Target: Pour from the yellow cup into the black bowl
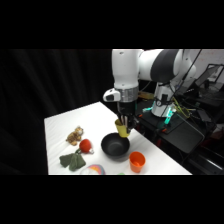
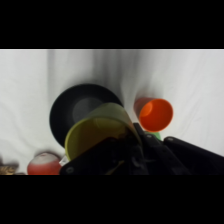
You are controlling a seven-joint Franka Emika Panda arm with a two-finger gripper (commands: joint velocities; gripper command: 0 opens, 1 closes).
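Note:
The yellow cup (image 1: 121,128) hangs in the air just above the far rim of the black bowl (image 1: 115,146), held by my gripper (image 1: 125,125), which comes down from above and is shut on the cup. In the wrist view the yellow cup (image 2: 97,132) fills the centre, tilted with its open mouth facing the camera, and it covers part of the black bowl (image 2: 75,107) behind it. The gripper's black linkage rises from the bottom edge against the cup's right side.
An orange cup (image 1: 136,161) (image 2: 155,114) stands right of the bowl near the table's front edge. A red round object (image 1: 85,145) (image 2: 43,164), a green cloth-like thing (image 1: 72,160) and a brown toy (image 1: 75,134) lie left of the bowl. Dark equipment borders the table's right side.

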